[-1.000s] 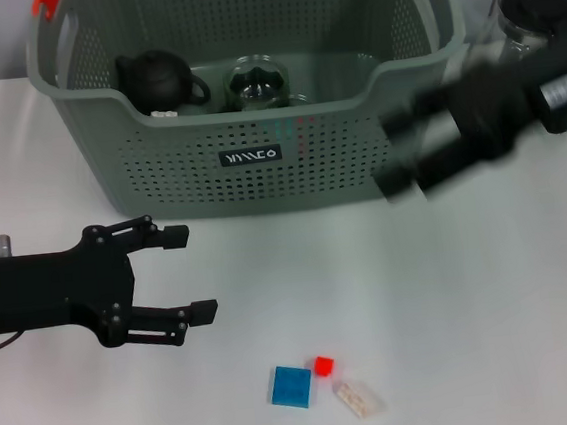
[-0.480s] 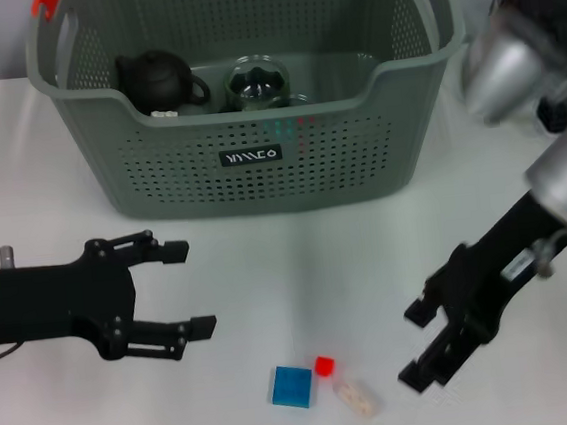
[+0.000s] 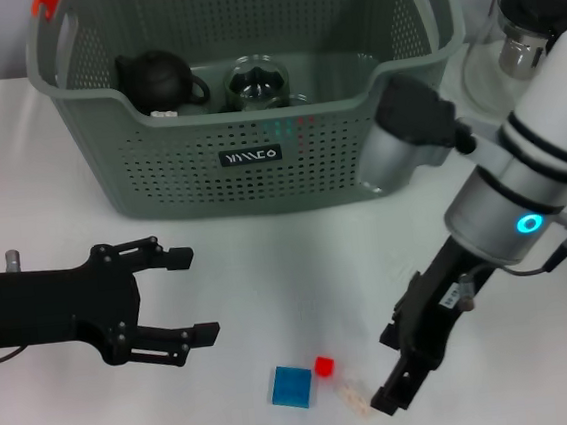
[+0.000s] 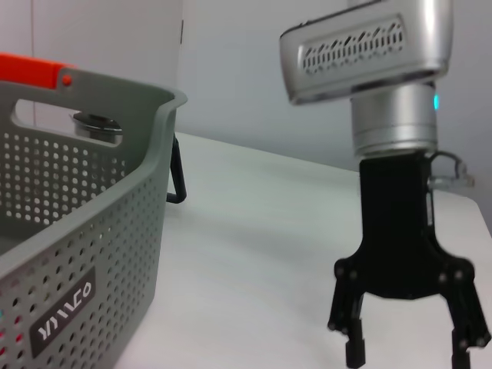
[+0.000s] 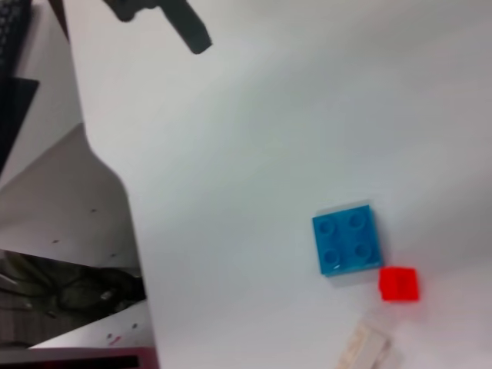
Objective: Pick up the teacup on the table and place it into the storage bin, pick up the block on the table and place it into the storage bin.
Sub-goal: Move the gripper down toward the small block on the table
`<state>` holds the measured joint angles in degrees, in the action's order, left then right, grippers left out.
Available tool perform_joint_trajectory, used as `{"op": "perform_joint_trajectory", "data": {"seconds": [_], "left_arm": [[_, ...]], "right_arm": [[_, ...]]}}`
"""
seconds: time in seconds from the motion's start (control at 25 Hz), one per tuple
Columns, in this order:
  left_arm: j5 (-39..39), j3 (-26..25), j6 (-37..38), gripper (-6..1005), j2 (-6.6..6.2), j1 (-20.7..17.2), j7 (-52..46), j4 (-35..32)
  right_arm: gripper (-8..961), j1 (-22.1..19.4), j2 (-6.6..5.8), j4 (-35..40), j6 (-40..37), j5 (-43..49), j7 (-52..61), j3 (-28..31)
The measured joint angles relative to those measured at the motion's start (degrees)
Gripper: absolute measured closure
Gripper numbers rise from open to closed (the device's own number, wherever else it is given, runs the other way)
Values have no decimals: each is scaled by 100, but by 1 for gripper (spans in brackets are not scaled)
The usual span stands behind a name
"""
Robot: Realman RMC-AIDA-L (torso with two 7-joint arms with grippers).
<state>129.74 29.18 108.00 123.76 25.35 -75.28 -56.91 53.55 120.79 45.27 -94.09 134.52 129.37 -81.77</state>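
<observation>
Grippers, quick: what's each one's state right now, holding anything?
Left gripper: open, empty, hovering over the table left of the blocks.
Right gripper: open, empty, lowered beside the clear block.

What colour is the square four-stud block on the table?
Blue; the square block shows best in the right wrist view.
</observation>
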Motion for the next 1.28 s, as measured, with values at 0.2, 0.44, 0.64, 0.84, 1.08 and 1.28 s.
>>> {"op": "perform_joint_trajectory", "data": {"seconds": [0.2,0.44,0.64,0.84,1.08,1.28], "left_arm": [[-18,10,0,52,6,11,40,17],[-30,9,-21,52,7,17,40,36],[-36,0,-32,52,4,16,51,67],[-37,-8,-34,52,9,14,53,75],[-38,1,-57,52,8,14,55,84],[-38,2,-107,52,7,14,57,94]], "right_arm": [[8,57,10,-267,595,-541,-11,-592],[9,13,13,-335,932,-898,24,-1138],[9,2,14,-404,1058,-962,46,-1258],[9,0,19,-519,1196,-1007,49,-1341],[9,-3,32,-579,1292,-1147,68,-1573],[8,-5,32,-577,1347,-1227,127,-1713]]}}
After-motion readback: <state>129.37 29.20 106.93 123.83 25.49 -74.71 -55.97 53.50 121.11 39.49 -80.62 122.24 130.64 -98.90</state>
